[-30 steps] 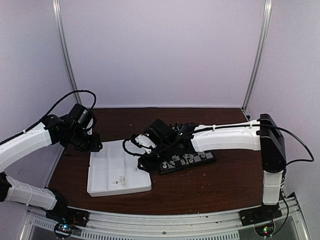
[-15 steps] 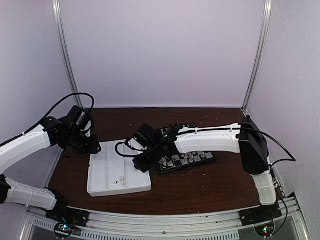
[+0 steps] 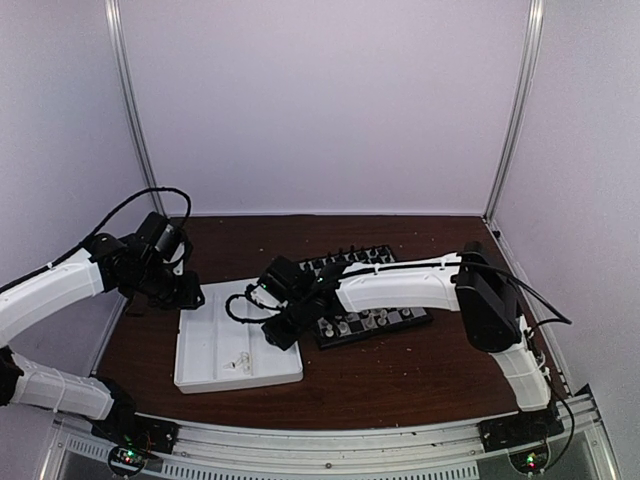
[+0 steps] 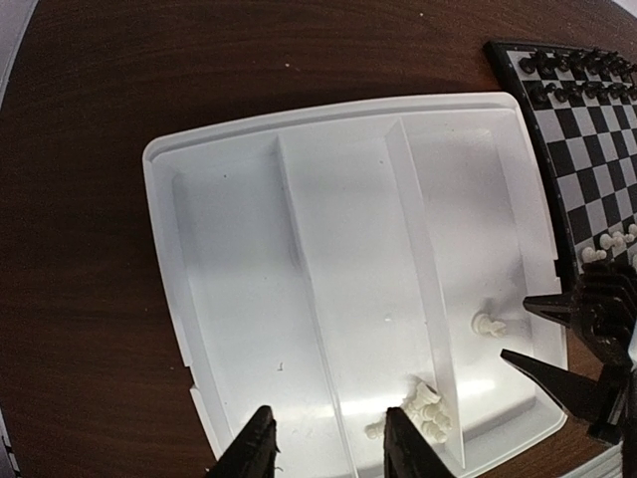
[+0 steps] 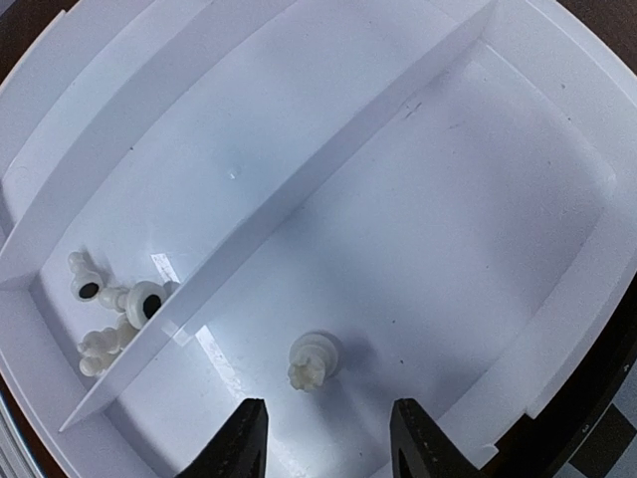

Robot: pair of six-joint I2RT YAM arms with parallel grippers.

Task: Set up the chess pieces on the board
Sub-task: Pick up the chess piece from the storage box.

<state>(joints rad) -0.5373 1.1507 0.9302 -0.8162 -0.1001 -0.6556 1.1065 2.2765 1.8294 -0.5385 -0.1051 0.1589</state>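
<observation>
Right arm [image 3: 400, 285] stretches far left, wrist tipped down, jaws parted — left arm [image 3: 50, 290] bent inward, jaws part-open.

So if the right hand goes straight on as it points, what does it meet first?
Likely the lone white chess piece in the tray, just ahead of the right hand; depth is unclear.

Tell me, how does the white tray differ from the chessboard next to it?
The tray is plain white, with walls splitting it into three long compartments; the board is flat, chequered black and pale, black-rimmed. The tray holds only a few loose white pieces, one alone and a small pile; the board carries black pieces lined up in two rows along one edge. Both lie side by side on the brown table.
</observation>
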